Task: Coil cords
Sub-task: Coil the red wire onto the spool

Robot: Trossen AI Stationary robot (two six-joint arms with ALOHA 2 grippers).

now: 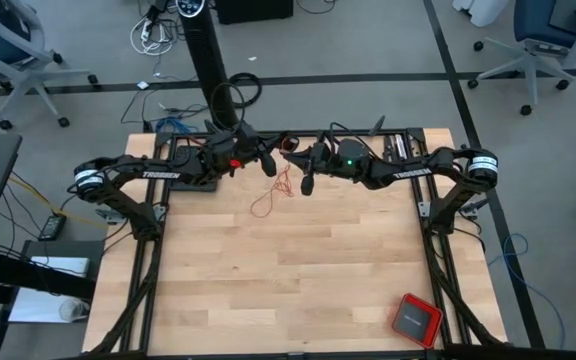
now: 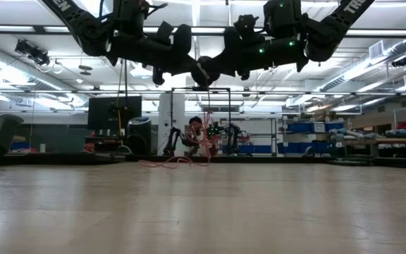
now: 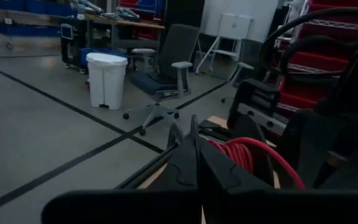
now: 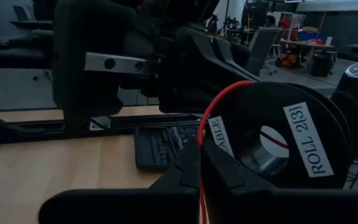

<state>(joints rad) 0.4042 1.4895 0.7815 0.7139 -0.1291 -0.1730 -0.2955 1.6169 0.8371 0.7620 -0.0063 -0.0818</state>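
Cord (image 1: 271, 196): thin red one, mostly a loose loopy tangle on the table (image 1: 298, 280) near its far edge, roughly midway between the two arms. From the tangle a strand rises to where we have both grippers meeting above that far edge.

Left gripper (image 1: 271, 163): fingers together, tip to tip with the right one. Its wrist view shows the fingers (image 3: 188, 163) pressed shut with several turns of red cord sitting just beyond them. We can't tell if a strand is actually pinched between the fingers.

Right gripper (image 1: 294, 155): fingers together and clamped on the cord; the right wrist view shows the red strand (image 4: 213, 112) arcing up and dropping straight into the pinch. Behind it is a black spool (image 4: 291, 143) labelled "ROLL 2[3]".

Red box (image 1: 415, 320) sits at the table's near right corner, well apart from all this, not involved.

Our read: we're mid-coil. Some turns are already gathered at the grippers, and most of the length is slack on the table. Next move likely needs one gripper to hold the turns firmly while the other releases, reaches down for fresh slack and wraps it on. Risk: the cord is very thin, easy to slip or snag on itself in that tangle.
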